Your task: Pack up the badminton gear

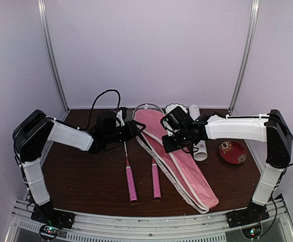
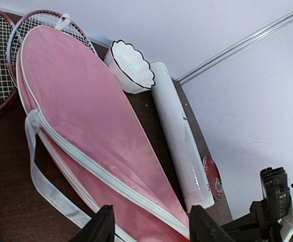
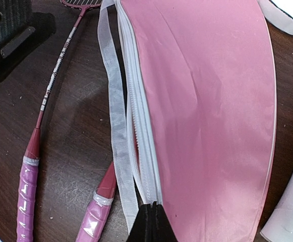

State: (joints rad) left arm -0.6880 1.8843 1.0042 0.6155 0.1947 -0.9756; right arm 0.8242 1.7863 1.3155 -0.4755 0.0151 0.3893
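No legible text anywhere. Blurred print along one racket shaft [image 3: 56, 68] and a small red mark on the white tube [image 1: 200, 149], neither readable.

Left pincer [image 2: 154, 224] hangs with jaws parted; right pincer [image 3: 152, 222], opposite, points down, jaws pressed together.

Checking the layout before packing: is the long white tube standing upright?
No, the white tube lies flat on its side alongside the pink cover, its length running along the cover's edge.
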